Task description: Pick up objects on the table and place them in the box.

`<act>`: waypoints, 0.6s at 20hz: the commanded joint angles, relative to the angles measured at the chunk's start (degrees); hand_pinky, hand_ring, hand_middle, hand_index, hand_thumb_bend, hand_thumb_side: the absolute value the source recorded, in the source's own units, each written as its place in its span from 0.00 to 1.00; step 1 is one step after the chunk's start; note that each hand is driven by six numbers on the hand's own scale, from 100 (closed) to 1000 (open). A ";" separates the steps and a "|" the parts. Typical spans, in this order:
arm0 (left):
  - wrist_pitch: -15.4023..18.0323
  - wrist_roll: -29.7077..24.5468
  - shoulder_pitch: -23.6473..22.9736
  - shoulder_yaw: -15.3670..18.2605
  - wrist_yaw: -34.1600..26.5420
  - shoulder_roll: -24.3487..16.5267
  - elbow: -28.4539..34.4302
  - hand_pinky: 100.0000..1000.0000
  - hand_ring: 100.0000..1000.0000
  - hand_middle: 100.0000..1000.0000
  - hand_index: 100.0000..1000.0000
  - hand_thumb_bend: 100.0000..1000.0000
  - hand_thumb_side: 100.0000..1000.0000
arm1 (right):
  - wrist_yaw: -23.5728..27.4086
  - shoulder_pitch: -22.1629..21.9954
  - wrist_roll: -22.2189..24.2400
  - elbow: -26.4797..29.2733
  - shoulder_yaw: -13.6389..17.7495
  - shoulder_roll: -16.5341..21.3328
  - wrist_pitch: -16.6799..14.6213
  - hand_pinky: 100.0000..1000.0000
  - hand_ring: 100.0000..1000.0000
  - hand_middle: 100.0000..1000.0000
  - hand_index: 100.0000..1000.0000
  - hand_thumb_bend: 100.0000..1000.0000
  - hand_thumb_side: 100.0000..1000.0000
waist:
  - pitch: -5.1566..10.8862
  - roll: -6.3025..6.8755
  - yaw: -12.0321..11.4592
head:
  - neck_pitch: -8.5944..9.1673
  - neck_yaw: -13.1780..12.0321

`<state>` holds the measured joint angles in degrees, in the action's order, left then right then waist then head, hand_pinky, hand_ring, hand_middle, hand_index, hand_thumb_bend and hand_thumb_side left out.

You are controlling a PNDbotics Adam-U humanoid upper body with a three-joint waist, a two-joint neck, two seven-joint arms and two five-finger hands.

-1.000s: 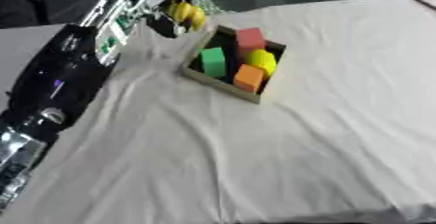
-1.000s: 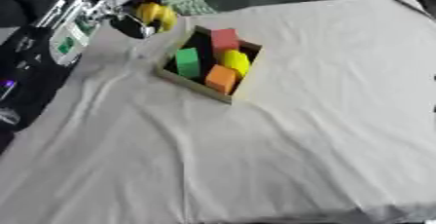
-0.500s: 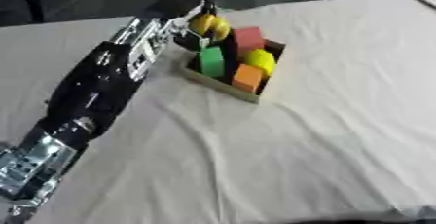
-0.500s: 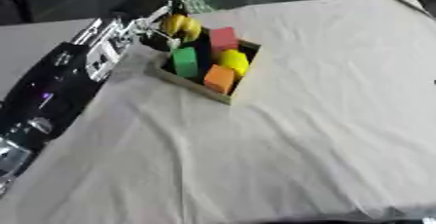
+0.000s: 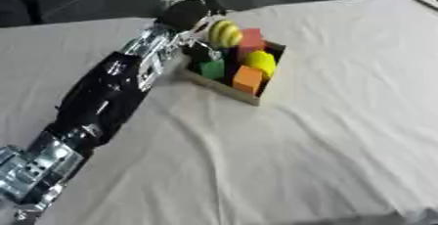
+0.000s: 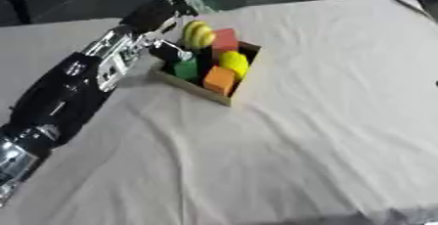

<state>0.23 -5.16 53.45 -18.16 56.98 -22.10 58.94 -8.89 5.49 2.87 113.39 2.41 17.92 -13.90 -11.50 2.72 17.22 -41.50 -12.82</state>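
My left hand (image 5: 190, 14) is stretched far out over the table and is letting go of a yellow striped ball-like object (image 5: 225, 33) just above the near-left part of the wooden box (image 5: 254, 96). Inside the box sit a green block (image 5: 211, 68), an orange block (image 5: 248, 79), a red block (image 5: 251, 38) and a yellow rounded piece (image 5: 261, 61). The fingers under the yellow striped object are partly hidden. My right hand shows in neither view.
A white cloth (image 5: 325, 131) covers the table, wrinkled in front of the box. My left arm (image 5: 111, 92) crosses the left side of the table. Dark floor lies beyond the far edge.
My left arm has swung right and reached out, carrying the yellow striped object from beside the box to just over it.
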 commanded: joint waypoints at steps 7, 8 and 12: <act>0.85 1.74 0.19 0.44 -2.72 -3.11 6.29 0.73 0.71 0.68 0.82 0.31 0.29 | 0.09 0.35 0.04 1.20 0.48 0.45 0.04 0.71 0.72 0.74 0.89 0.00 0.39 | 1.10 -0.19 -0.74 | 0.70 0.98; 0.97 2.00 -0.23 0.70 -3.61 -3.61 7.72 0.72 0.69 0.66 0.80 0.28 0.30 | 0.04 0.27 -0.02 1.20 0.55 0.45 0.05 0.71 0.72 0.74 0.89 0.00 0.39 | 1.18 -0.20 -0.96 | 0.64 1.26; 1.39 4.12 -3.11 2.93 -7.14 -5.36 13.44 0.70 0.65 0.60 0.77 0.16 0.30 | -0.15 -0.26 -0.16 1.20 0.67 0.47 0.30 0.71 0.72 0.74 0.89 0.00 0.39 | 1.93 -0.19 -2.18 | 0.19 2.26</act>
<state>1.53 -1.86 49.53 -16.46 51.07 -25.39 69.85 -8.91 4.93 2.82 113.39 2.53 17.87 -13.82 -10.44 2.75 14.87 -41.53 -10.94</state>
